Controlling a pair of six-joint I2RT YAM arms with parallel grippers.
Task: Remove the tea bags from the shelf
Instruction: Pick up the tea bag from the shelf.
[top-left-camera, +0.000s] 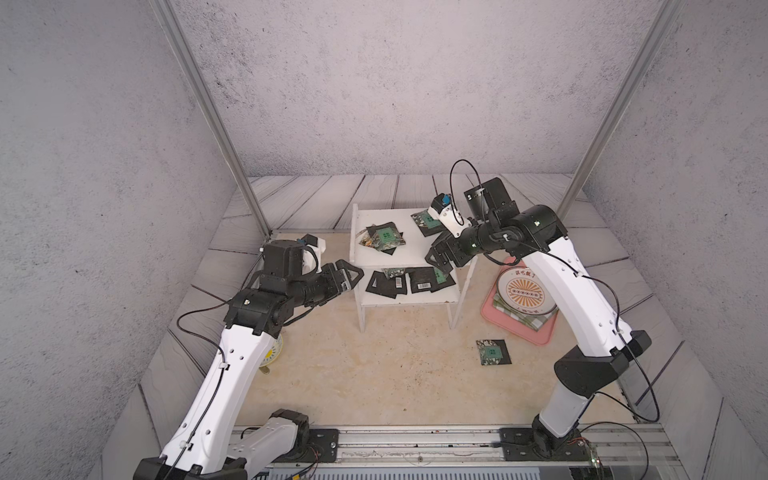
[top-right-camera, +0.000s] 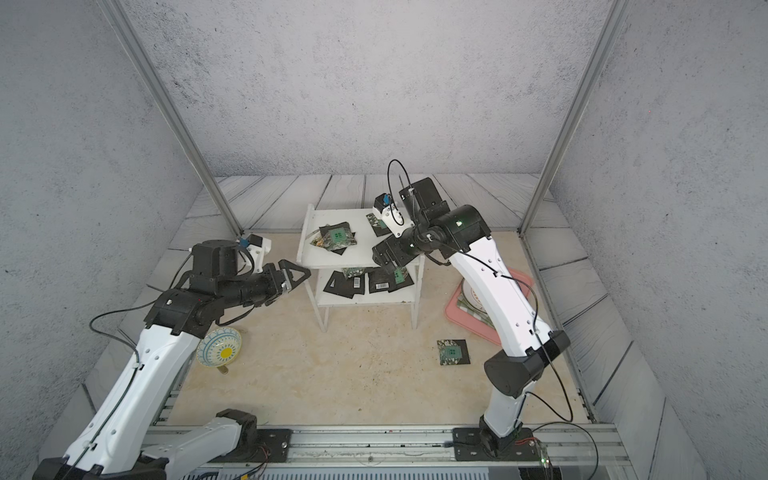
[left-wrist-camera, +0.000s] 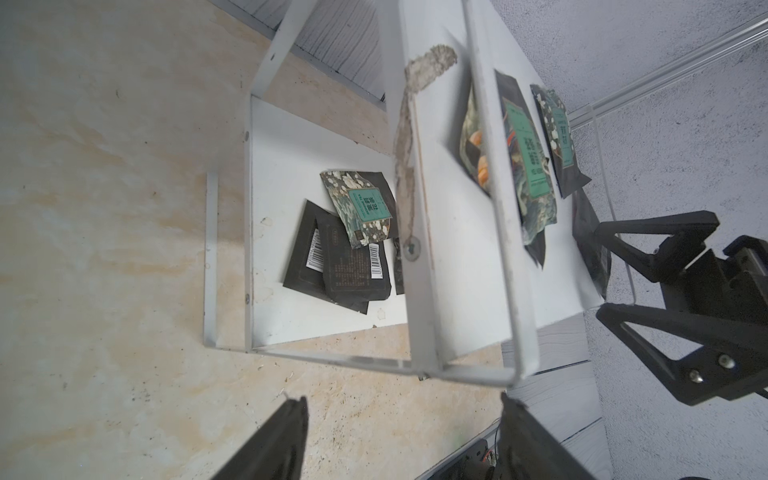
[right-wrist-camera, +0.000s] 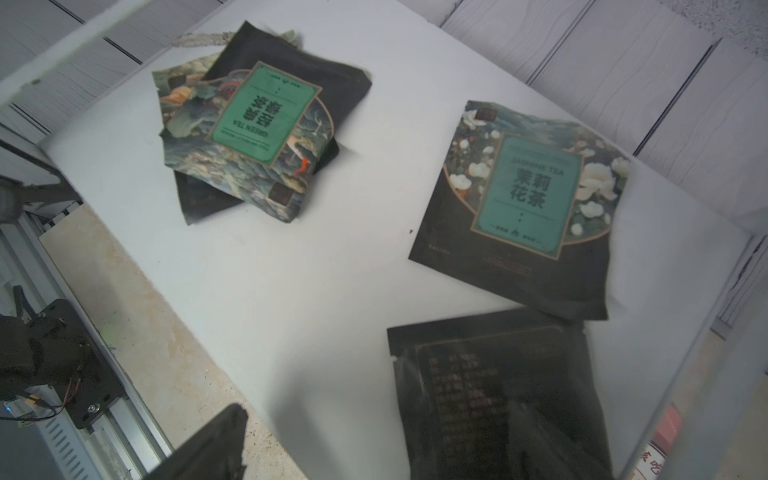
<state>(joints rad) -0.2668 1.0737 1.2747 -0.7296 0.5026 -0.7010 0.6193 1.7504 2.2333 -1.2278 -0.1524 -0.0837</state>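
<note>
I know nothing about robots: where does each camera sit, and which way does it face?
Top views: twin camera high over the arms' bases, looking down on the shelf and both arms.
Left wrist: on the left arm beside the shelf, facing across both tiers; open left jaws' tips and open right jaws show.
Right wrist: on the right arm, looking down on the top board and its tea bags; both jaw tips show.
Shared: both wrist views show the green tea pile.
</note>
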